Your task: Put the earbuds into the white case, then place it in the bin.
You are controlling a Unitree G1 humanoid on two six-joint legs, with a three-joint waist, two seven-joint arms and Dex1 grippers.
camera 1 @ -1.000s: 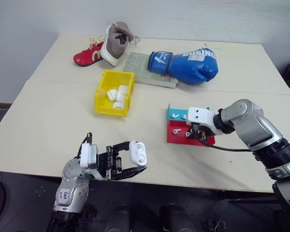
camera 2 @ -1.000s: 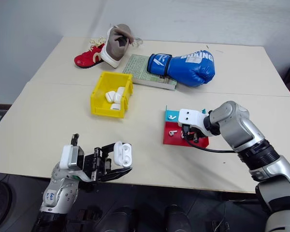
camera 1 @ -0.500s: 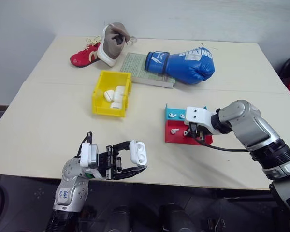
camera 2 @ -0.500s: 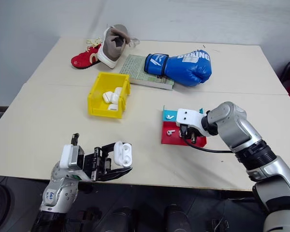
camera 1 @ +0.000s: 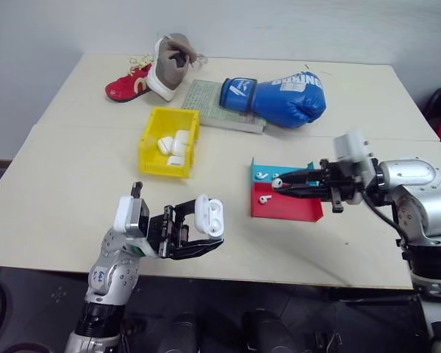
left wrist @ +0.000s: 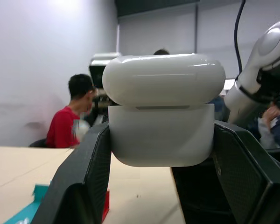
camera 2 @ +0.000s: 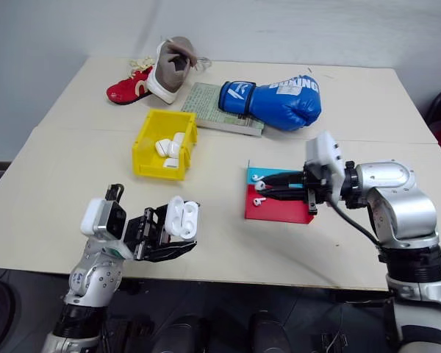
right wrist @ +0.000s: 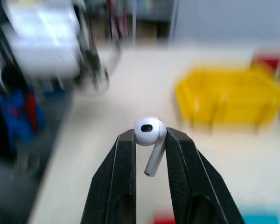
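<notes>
My left gripper [camera 1: 206, 231] is shut on the white case [camera 1: 209, 218], held above the table's near edge with its lid hinged open; the case [left wrist: 161, 112] sits between the two black fingers [left wrist: 79, 182]. My right gripper [camera 1: 279, 184] points left above the teal-and-red tray [camera 1: 298, 209], shut on one earbud [right wrist: 149, 133] pinched at its fingertips. Three more earbuds [camera 1: 262, 176] lie on the tray, two on the teal strip and one [camera 1: 265, 198] on the red part. The yellow bin [camera 1: 148, 147] stands left of the tray, behind the case.
Several white cases [camera 1: 175, 143] lie in the bin. A blue boxing glove [camera 1: 279, 99], a book [camera 1: 213, 103] and a red-and-white shoe [camera 1: 151, 70] sit at the back of the table. In the left wrist view a person in a red shirt [left wrist: 67, 123] sits beyond.
My right gripper has lifted off the tray with an earbud and swung to point left and level. My left gripper has risen a little with the case.
</notes>
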